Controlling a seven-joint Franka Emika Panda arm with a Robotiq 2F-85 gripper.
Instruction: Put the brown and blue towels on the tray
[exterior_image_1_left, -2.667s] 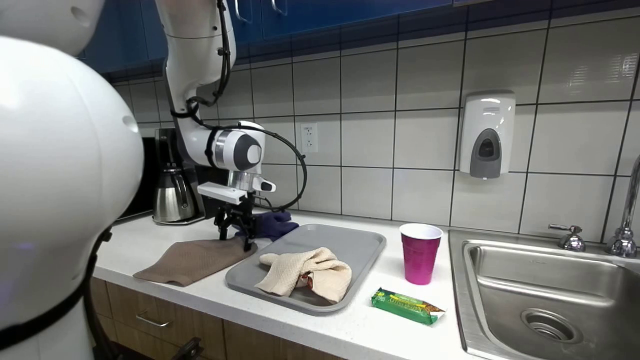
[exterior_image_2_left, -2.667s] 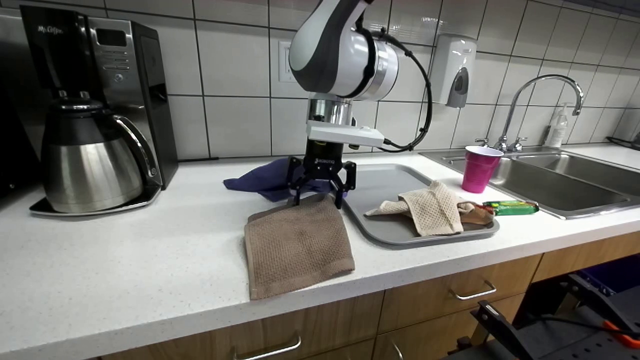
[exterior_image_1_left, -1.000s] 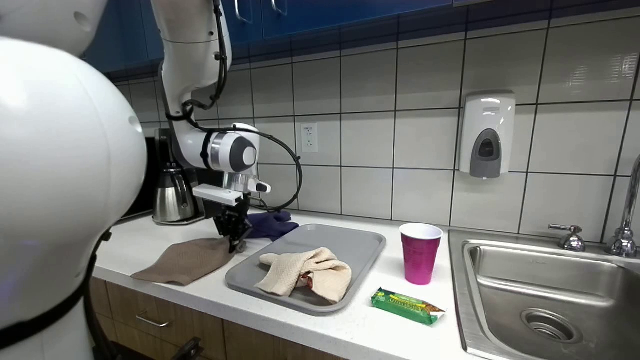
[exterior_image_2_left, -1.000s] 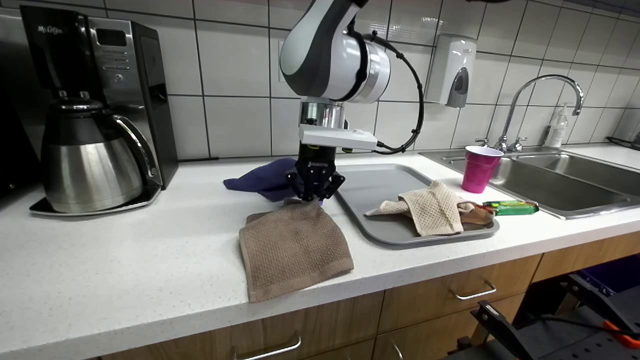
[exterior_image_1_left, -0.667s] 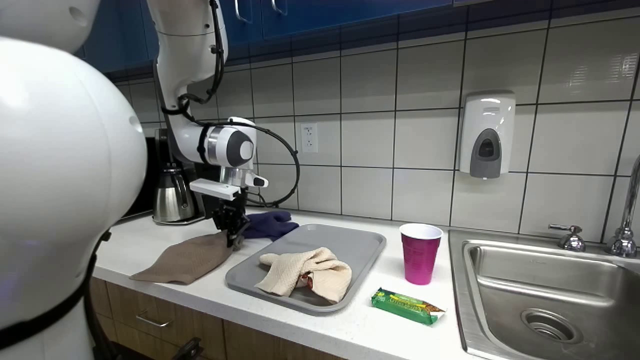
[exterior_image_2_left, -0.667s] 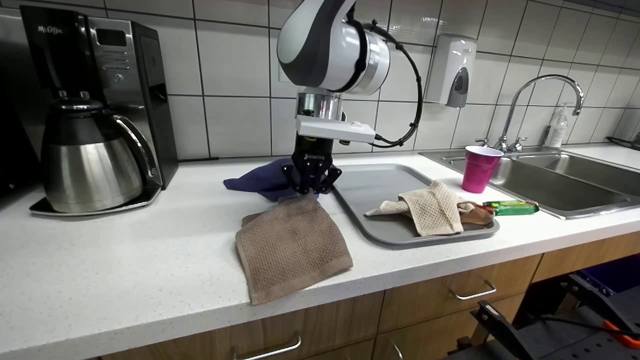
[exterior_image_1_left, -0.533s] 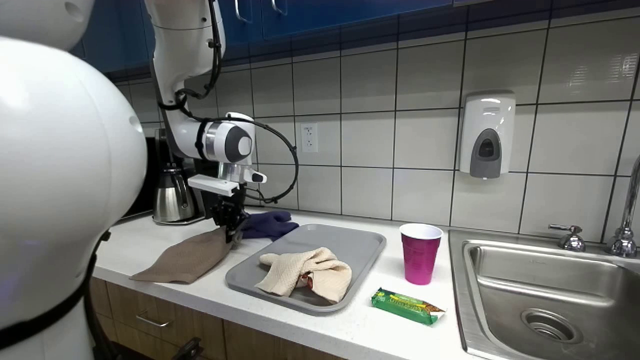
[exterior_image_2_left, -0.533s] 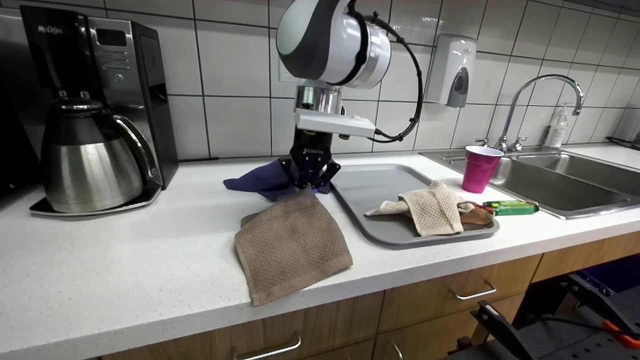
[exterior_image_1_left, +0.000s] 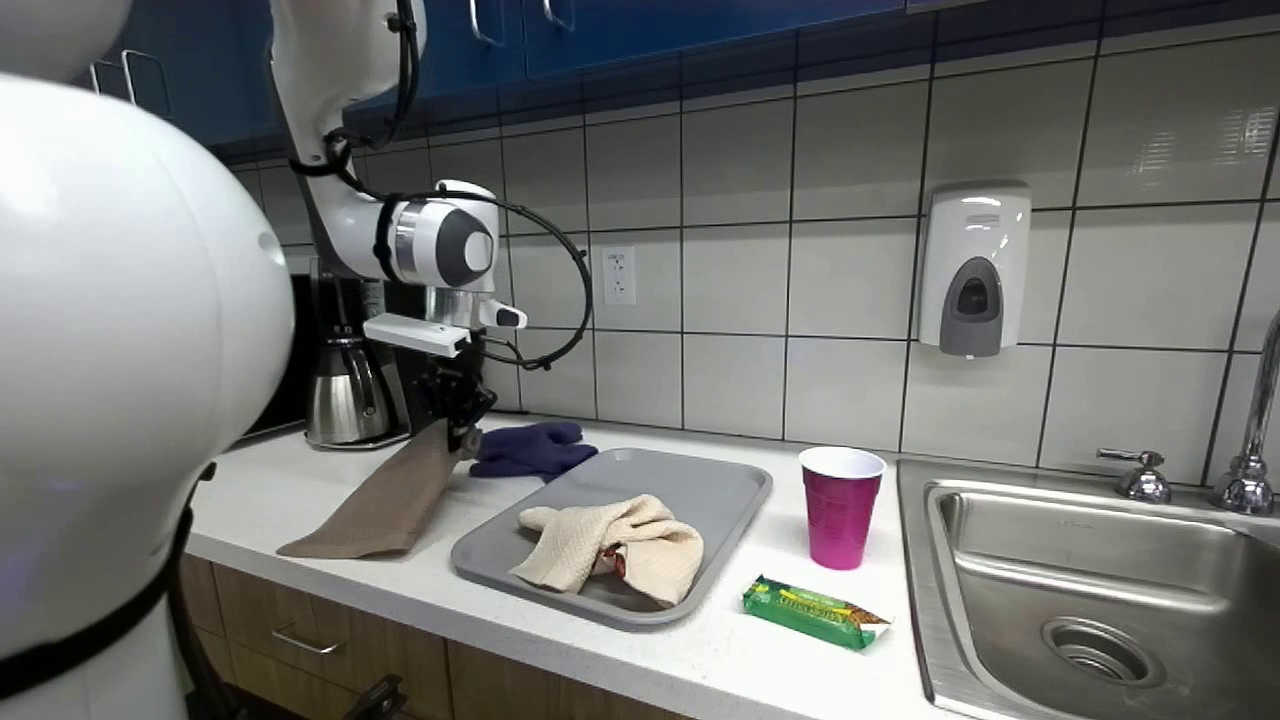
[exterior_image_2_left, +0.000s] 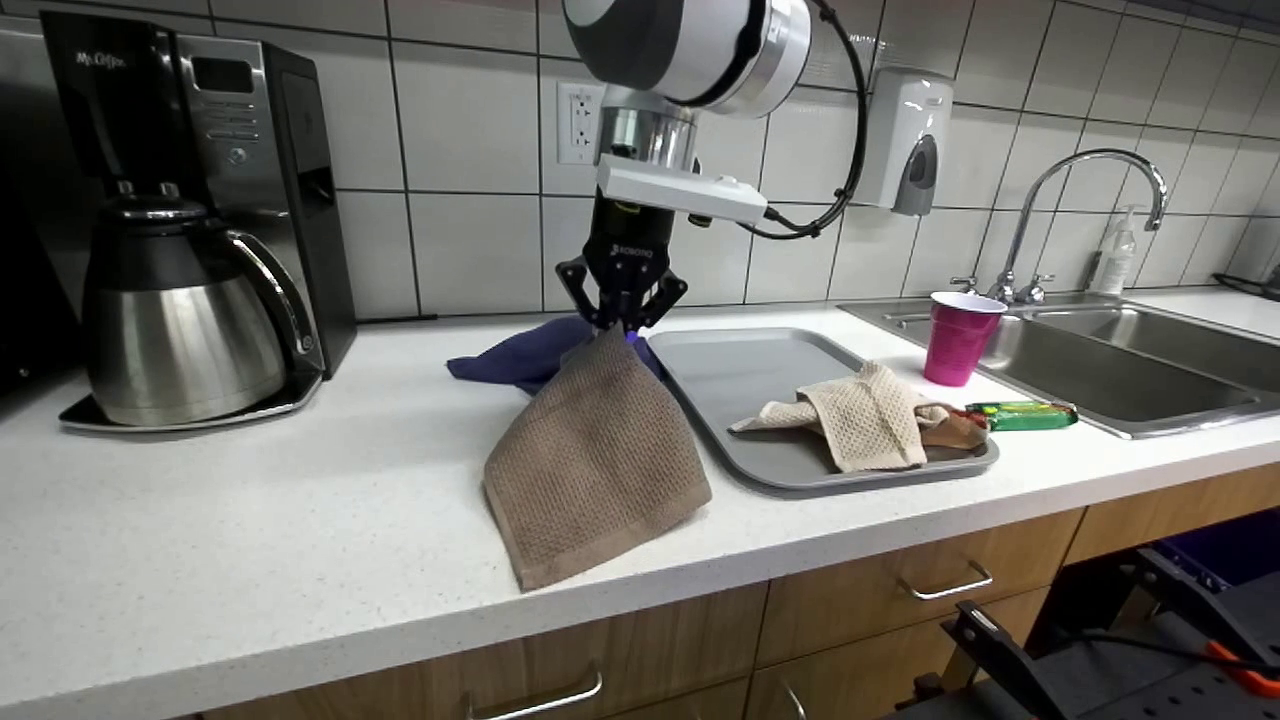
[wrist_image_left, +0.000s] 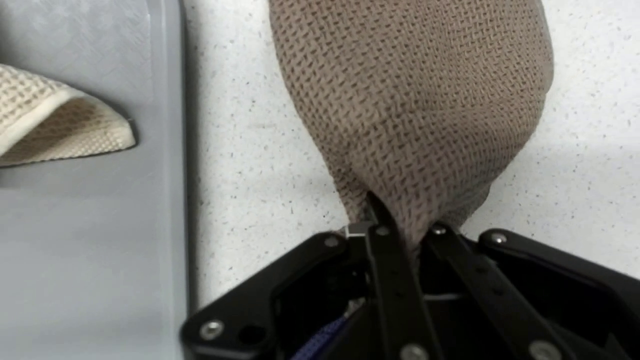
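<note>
Black fingers (wrist_image_left: 392, 280) clamp together on a gathered end of the brown waffle-weave towel (exterior_image_2_left: 600, 460), holding it above a speckled white desk (exterior_image_2_left: 350, 520) as the rest of the cloth slopes down to the surface. "ROBOTIQ" reads in white on the black housing (exterior_image_2_left: 625, 230) above the fingers, and "Mr. Coffee" marks the coffee maker (exterior_image_2_left: 245, 160) in an exterior view, its steel carafe (exterior_image_2_left: 185, 345) standing on the base. Print on a green snack wrapper (exterior_image_1_left: 815, 612) is too small to make out with certainty.

Three towels are on hand: the brown one in the fingers; a dark blue towel (exterior_image_1_left: 535, 450), crumpled on the desk behind it; and a beige towel (exterior_image_1_left: 650, 530), bunched on the lone gray tray (exterior_image_1_left: 690, 480) with a mostly hidden reddish item (exterior_image_1_left: 614, 560) showing at its fold. One magenta cup (exterior_image_1_left: 840, 515) stands upright between the tray and a stainless-steel sink (exterior_image_2_left: 1110, 360), which shows two basins in an exterior view. One soap dispenser (exterior_image_1_left: 975, 270) hangs on the tiled wall (exterior_image_1_left: 740, 270).

The brown towel's lowest corner lies just beside the desk's front edge. In the wrist view, a strip of desk runs between that towel and the tray's raised rim. The blue towel sits near the tray's far corner; whether they touch cannot be told. In both exterior views, the tray's gray surface spreads behind the beige towel.
</note>
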